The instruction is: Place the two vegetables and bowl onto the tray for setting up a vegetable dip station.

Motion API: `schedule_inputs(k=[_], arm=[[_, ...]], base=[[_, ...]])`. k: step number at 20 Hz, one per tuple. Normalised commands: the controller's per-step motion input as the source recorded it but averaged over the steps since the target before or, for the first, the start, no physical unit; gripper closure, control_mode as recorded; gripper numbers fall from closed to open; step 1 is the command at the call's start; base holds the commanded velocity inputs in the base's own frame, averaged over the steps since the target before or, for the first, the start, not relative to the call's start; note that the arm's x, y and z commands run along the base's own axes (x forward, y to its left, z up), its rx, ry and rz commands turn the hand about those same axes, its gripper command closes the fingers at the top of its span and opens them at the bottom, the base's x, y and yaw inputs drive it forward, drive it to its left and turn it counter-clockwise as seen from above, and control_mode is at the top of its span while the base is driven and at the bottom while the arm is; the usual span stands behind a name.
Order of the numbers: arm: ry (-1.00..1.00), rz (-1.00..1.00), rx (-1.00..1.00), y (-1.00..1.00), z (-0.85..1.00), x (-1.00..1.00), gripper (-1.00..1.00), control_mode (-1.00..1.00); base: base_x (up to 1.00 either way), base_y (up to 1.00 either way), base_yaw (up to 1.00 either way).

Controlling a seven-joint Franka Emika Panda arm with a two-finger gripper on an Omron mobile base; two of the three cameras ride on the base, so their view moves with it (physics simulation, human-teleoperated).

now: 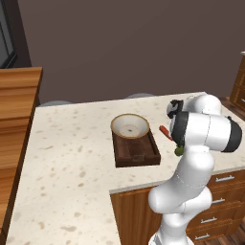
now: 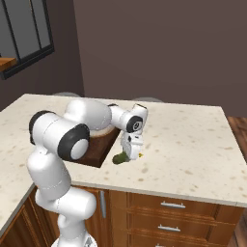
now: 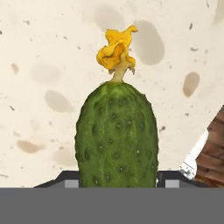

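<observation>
Right up against my lens sat the cucumber (image 3: 116, 135), dark green and pimpled, a crumpled yellow blossom on its far tip, standing between the fingers of my end effector (image 2: 128, 153). The fingers were clamped around its middle, one dark tip (image 3: 70, 180) on each side. It hung just above the speckled counter (image 1: 72, 158), touching nothing else. By my reckoning this was the carry step: first vegetable in hand, bound for the tray (image 1: 139, 154). The tray's dark wooden corner showed near the cucumber. The bowl (image 1: 129, 126) already rested on the tray's far end, off-white inside with a tan rim, leaving the near half bare. The red chilli (image 1: 165, 132) lay on the counter just beside the tray, apart from it. Next I judged I needed a short sideways swing over the raised edge, then a low release.
</observation>
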Motion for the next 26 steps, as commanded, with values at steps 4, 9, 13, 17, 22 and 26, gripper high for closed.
schedule_inputs(k=[4,9,13,17,22,26], arm=[[0.0,-0.34,-0.12,0.37,0.22,-0.08,1.0,-1.0],[0.0,-0.3,-0.13,0.4,0.19,-0.03,1.0,-1.0],[0.0,-0.26,-0.1,0.37,0.09,-0.01,1.0,-1.0],[0.0,-0.25,-0.01,0.35,0.0,0.0,1.0,-1.0],[-0.05,-0.24,0.0,0.4,0.0,0.01,1.0,-1.0],[-0.06,-0.23,0.0,0.44,0.0,0.06,1.0,-1.0]], base=[[0.0,0.0,0.0],[0.0,0.0,0.0],[0.0,0.0,0.0],[0.0,0.0,0.0],[0.0,0.0,0.0],[0.0,0.0,0.0]])
